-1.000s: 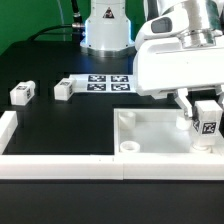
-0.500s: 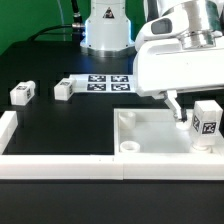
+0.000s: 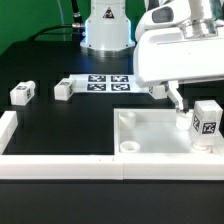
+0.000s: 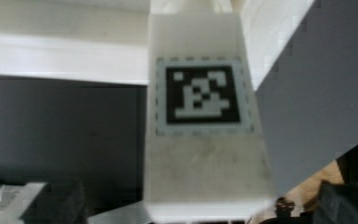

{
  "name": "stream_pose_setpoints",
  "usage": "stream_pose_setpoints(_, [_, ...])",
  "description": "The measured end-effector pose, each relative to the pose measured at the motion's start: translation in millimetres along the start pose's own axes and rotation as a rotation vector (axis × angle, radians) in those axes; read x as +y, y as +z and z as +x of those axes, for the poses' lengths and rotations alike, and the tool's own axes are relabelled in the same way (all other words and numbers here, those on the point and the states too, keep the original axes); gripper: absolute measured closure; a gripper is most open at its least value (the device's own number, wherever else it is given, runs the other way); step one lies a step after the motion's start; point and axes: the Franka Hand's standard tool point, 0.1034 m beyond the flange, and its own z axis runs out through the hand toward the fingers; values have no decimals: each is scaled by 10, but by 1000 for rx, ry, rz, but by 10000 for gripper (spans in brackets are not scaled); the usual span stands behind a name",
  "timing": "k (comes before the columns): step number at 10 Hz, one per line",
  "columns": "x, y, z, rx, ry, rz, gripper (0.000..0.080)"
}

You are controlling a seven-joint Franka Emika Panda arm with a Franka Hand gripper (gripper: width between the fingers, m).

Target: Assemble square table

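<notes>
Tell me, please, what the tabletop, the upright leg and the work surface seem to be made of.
Tabletop: probably moulded white plastic, matte; even colour, square-edged raised rim. Upright leg: likely the same plastic, faintly mottled in the wrist view, bearing a printed tag. Work surface: matte black, no glare; material unclear.

A short white plastic leg [image 3: 206, 123] stands in the white square plastic tabletop [image 3: 150, 135], on the exterior view's right. The marker board [image 3: 105, 82] lies behind it.
</notes>
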Motion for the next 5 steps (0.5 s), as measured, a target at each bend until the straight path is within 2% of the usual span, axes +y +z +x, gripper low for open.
stream_pose_setpoints(3, [-10,16,-28,-18,0,4,151])
stream_pose_setpoints(4, [-52,47,-106,-113,3,24,151])
stream_pose_setpoints(5, [-60,60,-116,-192,12,36,151])
